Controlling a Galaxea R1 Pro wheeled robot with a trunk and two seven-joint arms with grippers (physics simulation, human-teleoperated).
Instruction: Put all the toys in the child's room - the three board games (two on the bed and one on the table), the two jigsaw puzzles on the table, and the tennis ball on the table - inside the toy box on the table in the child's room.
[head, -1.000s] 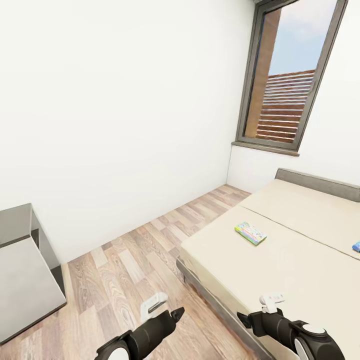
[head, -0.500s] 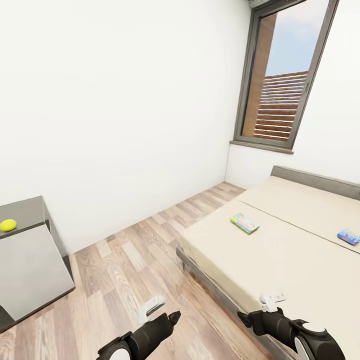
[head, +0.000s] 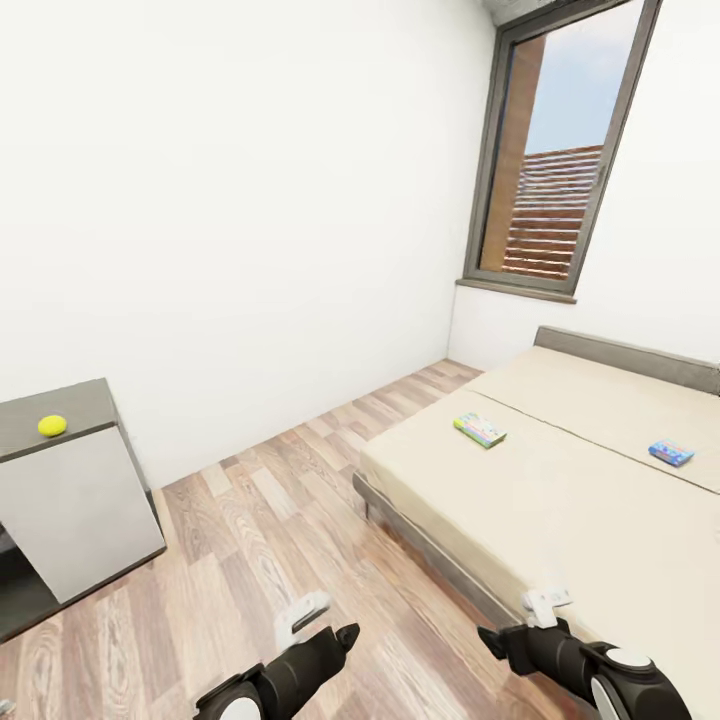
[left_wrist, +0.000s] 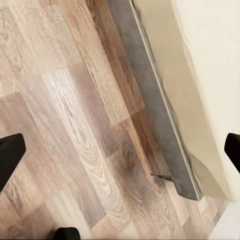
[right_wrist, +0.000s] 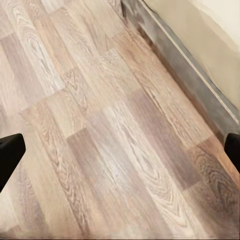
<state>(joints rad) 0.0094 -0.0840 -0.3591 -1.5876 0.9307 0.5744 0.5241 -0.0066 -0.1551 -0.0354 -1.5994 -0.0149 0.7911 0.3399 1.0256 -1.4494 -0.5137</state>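
On the plain beige bed (head: 560, 500) with grey headboard: two flat printed board-game boxes noted, well apart. Green-edged box (head: 479, 430) near the bed's middle fold, long axis running diagonally from the floor side toward the foot; small blue box (head: 670, 452) farther across, toward the headboard side, similarly slanted. Small yellow-green tennis ball (head: 52, 425) resting on the dark grey side table (head: 70, 405) at left, against the white wall. Wood-plank floor (head: 250, 530) between table and bed. Left pincer (head: 318, 620) and right pincer (head: 520, 620) held low, both spread wide per wrist views, nothing held. Judged step: backing away from the bed. Recommended: draw up square to the bed edge, reach the nearer green-edged box first, close across its short side.
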